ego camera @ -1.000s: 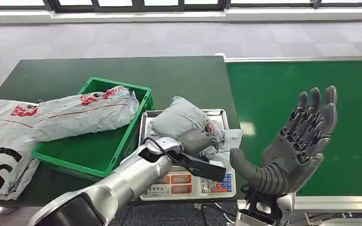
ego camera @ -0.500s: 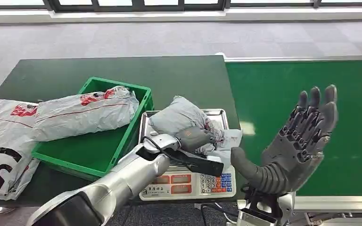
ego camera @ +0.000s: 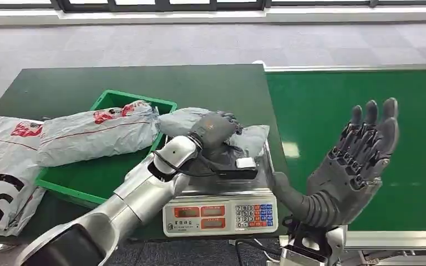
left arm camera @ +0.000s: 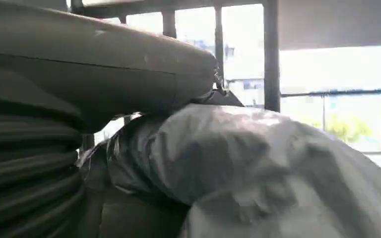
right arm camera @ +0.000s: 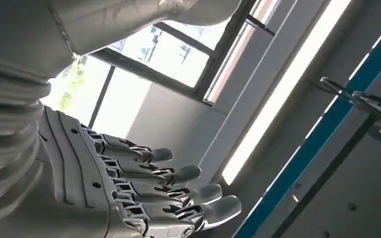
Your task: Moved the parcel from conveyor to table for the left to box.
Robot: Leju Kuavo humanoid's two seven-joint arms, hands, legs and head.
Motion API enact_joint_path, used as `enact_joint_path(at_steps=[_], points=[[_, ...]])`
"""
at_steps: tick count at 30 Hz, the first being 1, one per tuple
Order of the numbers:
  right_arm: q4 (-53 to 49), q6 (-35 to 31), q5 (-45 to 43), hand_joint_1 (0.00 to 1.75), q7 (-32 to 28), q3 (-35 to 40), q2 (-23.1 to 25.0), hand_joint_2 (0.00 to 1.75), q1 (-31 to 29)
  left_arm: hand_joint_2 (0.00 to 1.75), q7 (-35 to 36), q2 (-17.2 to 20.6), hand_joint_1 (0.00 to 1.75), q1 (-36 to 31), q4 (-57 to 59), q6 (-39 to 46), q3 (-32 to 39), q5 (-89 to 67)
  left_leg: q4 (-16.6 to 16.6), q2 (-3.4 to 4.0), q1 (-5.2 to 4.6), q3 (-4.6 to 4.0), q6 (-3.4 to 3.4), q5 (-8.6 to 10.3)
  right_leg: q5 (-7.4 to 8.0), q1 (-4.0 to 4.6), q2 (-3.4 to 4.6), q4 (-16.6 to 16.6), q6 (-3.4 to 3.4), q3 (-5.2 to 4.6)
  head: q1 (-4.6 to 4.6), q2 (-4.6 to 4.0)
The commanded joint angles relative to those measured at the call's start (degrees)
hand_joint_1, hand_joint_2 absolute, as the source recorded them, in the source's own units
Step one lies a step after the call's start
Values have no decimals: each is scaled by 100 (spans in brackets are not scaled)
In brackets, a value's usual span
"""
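A crumpled grey plastic parcel is lifted off the scale, still over its pan. My left hand grips it from above; up close the grey parcel bulges under the thumb. Above the near edge of the green conveyor my right hand stands palm up, its fingers spread and holding nothing.
A long grey parcel with red print lies across the green box's far end. Another large white bag lies on the dark green table at the left. The scale's steel pan is partly hidden by the parcel in my left hand.
My left hand has lifted the grey parcel off the scale pan and carried it up and left toward the green box. The right hand has stayed in place.
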Motion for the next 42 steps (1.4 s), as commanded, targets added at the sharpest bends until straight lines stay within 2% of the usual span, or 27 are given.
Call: enact_joint_path(at_steps=[1,5,10,11,14,16,22,23,27,31,34,35,36,39,42], points=[[-417,171,230,0,161,-405,306,175,-56,175,197,316,175,-150,-938,888,437,-1510,3,7,0,-14,-1,0,0,1,-2,3,-3,-14,-2,0],[-390,163,225,0,147,-411,299,175,-40,175,194,314,175,-152,-961,878,460,-1568,-3,17,4,-16,-1,-1,3,6,2,-8,-5,-14,-2,0],[-75,-173,135,0,22,-262,152,175,-101,175,371,264,175,-286,-977,1266,787,-2699,-4,16,2,-18,-3,1,4,3,3,-6,-6,-19,0,0],[16,-211,110,0,-1,-223,115,175,-124,175,566,380,175,-440,-950,1296,674,-2716,4,10,2,-25,-2,-1,3,3,4,0,-4,-25,-2,0],[291,-580,-31,0,-75,-12,-65,175,-221,175,728,355,175,-756,-588,1365,1333,-2716,5,23,6,-30,-4,-1,6,7,13,0,-6,-32,-2,0],[368,-718,-98,0,-91,73,-134,175,-250,175,428,344,175,-943,-290,1490,1773,-2716,9,36,7,-33,-5,-1,10,8,25,3,-7,-38,0,0],[350,-721,-106,0,-85,83,-147,175,-252,175,404,333,175,-921,-281,1535,1776,-2716,-1,20,6,-24,-8,5,9,7,9,-3,-9,-29,-2,0],[324,-718,-105,0,-62,90,-162,175,-244,175,595,305,175,-896,-275,1505,1804,-2716,-5,23,7,-21,-8,6,11,8,9,-8,-10,-24,0,0],[471,-767,-190,0,-124,176,-234,175,-176,175,1011,611,175,-1508,747,1344,2872,-2559,5,34,9,-28,-8,1,10,9,24,3,-10,-35,-2,0],[387,-759,-271,0,-210,222,-243,175,-79,175,1052,952,175,-1637,1445,1544,3814,-2321,0,52,7,-25,-12,1,13,7,42,6,-13,-39,-2,2],[361,-751,-271,0,-181,232,-252,175,-91,175,939,1033,175,-1604,1494,1593,3945,-2275,-10,59,7,-17,-13,4,15,7,47,2,-17,-38,-2,0],[360,-746,-270,0,-177,232,-253,175,-100,175,945,1008,175,-1600,1492,1598,3944,-2280,-3,40,7,-26,-13,4,9,7,34,11,-14,-43,-2,0],[373,-678,-285,0,-130,247,-277,175,-143,175,1182,1036,175,-1573,1504,1567,4081,-2462,-8,43,11,-21,-17,7,12,12,31,5,-17,-38,-2,0],[435,-614,-298,0,-113,254,-297,175,-240,175,1250,1221,175,-1448,1603,1609,4375,-2412,-3,25,14,-30,-21,12,12,15,29,10,-17,-46,-2,0],[535,-647,-295,0,-54,304,-354,175,-374,175,1279,1440,175,-1189,1793,1865,4897,-2281,-16,55,12,-17,-20,11,20,11,53,2,-17,-37,-2,0]])
